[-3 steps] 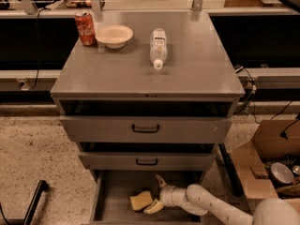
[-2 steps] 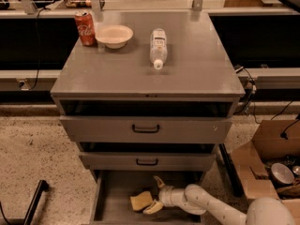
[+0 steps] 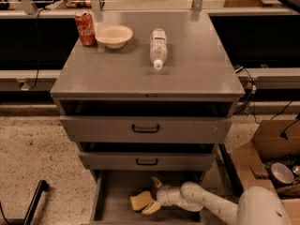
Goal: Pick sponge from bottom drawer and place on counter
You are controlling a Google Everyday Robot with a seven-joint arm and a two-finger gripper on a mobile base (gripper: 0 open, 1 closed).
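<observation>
1. Down in the bottom drawer (image 3: 117, 187): gripper (image 3: 152, 196), jaws spread apart, grasping nothing.
2. Sponge (image 3: 139, 200) on the drawer floor at the fingertips, possibly touching one.
3. On the counter (image 3: 197, 74): can (image 3: 85, 28), bowl (image 3: 114, 35), bottle (image 3: 158, 48) on its side.

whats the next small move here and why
Probably ease the end effector slightly farther over the sponge before closing. Its fingers are spread, low in the open bottom drawer, but most of the sponge looks to lie just beyond their tips.
</observation>
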